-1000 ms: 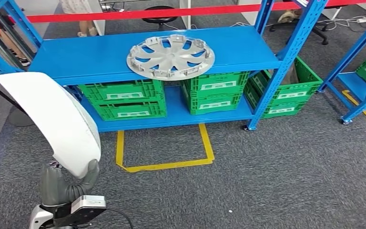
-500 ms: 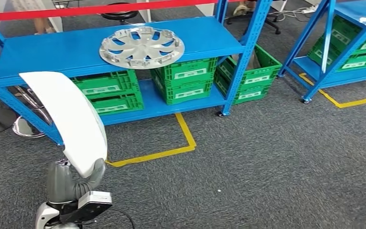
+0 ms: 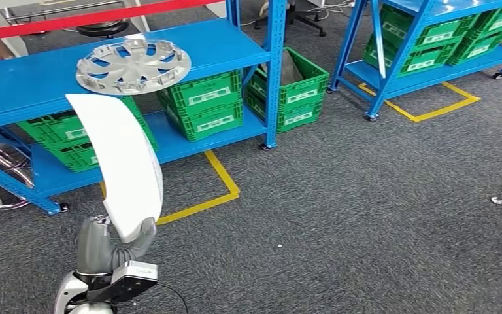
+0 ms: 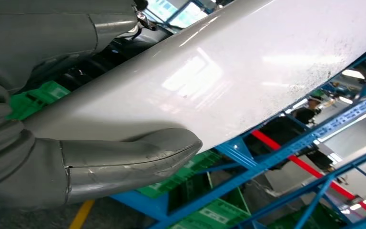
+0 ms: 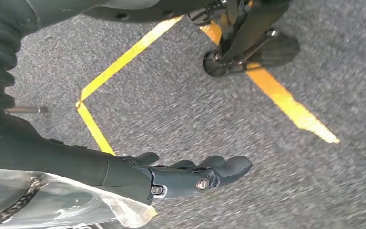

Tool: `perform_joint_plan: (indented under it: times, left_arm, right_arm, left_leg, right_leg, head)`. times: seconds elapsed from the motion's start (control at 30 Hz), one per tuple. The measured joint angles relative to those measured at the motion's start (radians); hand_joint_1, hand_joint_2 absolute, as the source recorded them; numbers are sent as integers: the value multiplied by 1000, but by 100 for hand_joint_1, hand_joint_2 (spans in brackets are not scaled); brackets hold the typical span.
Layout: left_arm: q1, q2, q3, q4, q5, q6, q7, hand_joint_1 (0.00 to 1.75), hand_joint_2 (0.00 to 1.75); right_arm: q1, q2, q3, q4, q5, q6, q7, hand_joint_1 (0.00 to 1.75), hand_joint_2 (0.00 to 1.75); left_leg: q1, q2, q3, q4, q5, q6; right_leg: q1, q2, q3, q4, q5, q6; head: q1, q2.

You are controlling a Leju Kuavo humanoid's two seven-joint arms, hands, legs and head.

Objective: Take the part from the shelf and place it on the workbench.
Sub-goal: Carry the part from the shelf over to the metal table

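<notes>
One curved white part (image 3: 119, 163) is standing up out of the left hand (image 3: 108, 248), which is grasping its lower end. One hubcap (image 3: 133, 64) is lying on the blue shelf (image 3: 19, 88). The right hand (image 5: 190, 174) is hanging released, fingers loosely extended.

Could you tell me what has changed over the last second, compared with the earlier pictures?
The camera has swung right: the blue metal shelf slid left in view, so the robot is turning, not the things. The left hand still holds the white curved panel; the silver hubcap stays on the shelf.

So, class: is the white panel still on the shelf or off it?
Off. The left hand holds the white panel upright above the carpet, in front of the blue shelf.
</notes>
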Motion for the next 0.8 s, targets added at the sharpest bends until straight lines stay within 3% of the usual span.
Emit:
perform_joint_plan:
  times: [0.03,0.1,0.17,0.23,0.3,0.37,0.4,0.43,0.47,0.5,0.57,0.63,0.67,0.73,0.8]
  left_arm:
    - [0,0,0,0,6,-3,-4,175,175]
    - [1,1,0,0,13,-4,-9,175,175]
    - [3,2,0,1,18,-6,-12,175,175]
    - [2,1,0,1,27,-7,-16,175,175]
    - [-1,-2,2,1,44,-18,-24,175,175]
    - [-2,-4,4,1,79,-52,-28,175,175]
    - [-2,-4,5,1,101,-79,-28,175,175]
    - [-2,-4,6,1,121,-109,-27,175,175]
    - [-2,-4,7,2,135,-137,-27,175,175]
    - [-2,-5,7,3,141,-154,-27,175,175]
    - [-3,-7,10,5,139,-172,-28,175,175]
    - [-3,-9,15,5,118,-174,-30,175,175]
    - [-3,-9,17,5,104,-173,-31,175,175]
    - [-3,-9,18,5,82,-171,-36,175,175]
    - [-2,-9,20,5,73,-166,-49,175,175]
  right_arm:
    - [0,1,3,0,-3,-5,-1,0,175]
    - [-3,2,8,0,-6,-10,-2,0,175]
    - [-7,2,10,0,-8,-13,-4,0,175]
    - [-9,2,12,1,-13,-15,-7,0,175]
    - [-10,2,16,2,-21,-17,-10,0,175]
    - [-14,2,22,2,-32,-19,-14,0,175]
    - [-17,2,26,2,-37,-20,-15,0,175]
    - [-19,2,31,2,-41,-22,-17,0,175]
    - [-19,2,37,2,-44,-23,-18,0,175]
    - [-19,2,42,2,-47,-25,-19,0,175]
    - [-21,2,55,2,-52,-31,-20,0,175]
    - [-27,2,69,2,-58,-39,-17,0,175]
    - [-28,2,76,2,-61,-42,-14,0,175]
    - [-24,2,87,2,-69,-45,-9,0,175]
    - [-19,2,96,2,-76,-47,-6,0,175]
  left_leg:
    - [3,-9,37,-62,32,0]
    - [8,-49,98,-167,63,4]
    - [9,-68,112,-199,57,11]
    - [11,-47,106,-208,55,22]
    - [14,-23,101,-215,58,35]
    - [11,4,95,-216,63,42]
    - [8,18,91,-216,65,45]
    - [5,32,88,-215,67,46]
    - [3,45,86,-215,68,47]
    - [1,57,85,-215,70,47]
    - [-2,77,86,-215,72,44]
    - [-8,95,84,-212,74,36]
    - [-10,105,83,-211,76,31]
    - [-10,116,82,-209,77,21]
    - [-7,81,72,-176,45,9]
  right_leg:
    - [-1,12,-6,8,0,2]
    - [-1,33,-22,22,0,10]
    - [-2,54,-39,31,5,24]
    - [-2,65,-55,37,9,37]
    - [0,33,-86,82,-20,46]
    - [1,-15,-145,207,-88,51]
    - [0,-26,-175,276,-117,53]
    - [0,-30,-193,323,-131,53]
    - [0,-33,-192,333,-126,52]
    - [0,-37,-169,301,-104,50]
    - [5,-68,-81,156,-47,41]
    - [12,-98,-21,49,-22,29]
    - [15,-100,-17,36,-23,24]
    - [14,-82,-24,34,-16,13]
    - [10,-66,-27,32,-8,1]
  head:
    - [0,0]
    - [0,0]
    - [1,0]
    - [1,0]
    - [7,0]
    - [11,0]
    - [12,0]
    - [12,0]
    - [12,0]
    - [12,0]
    - [12,0]
    - [12,0]
    - [12,0]
    - [12,0]
    - [10,0]
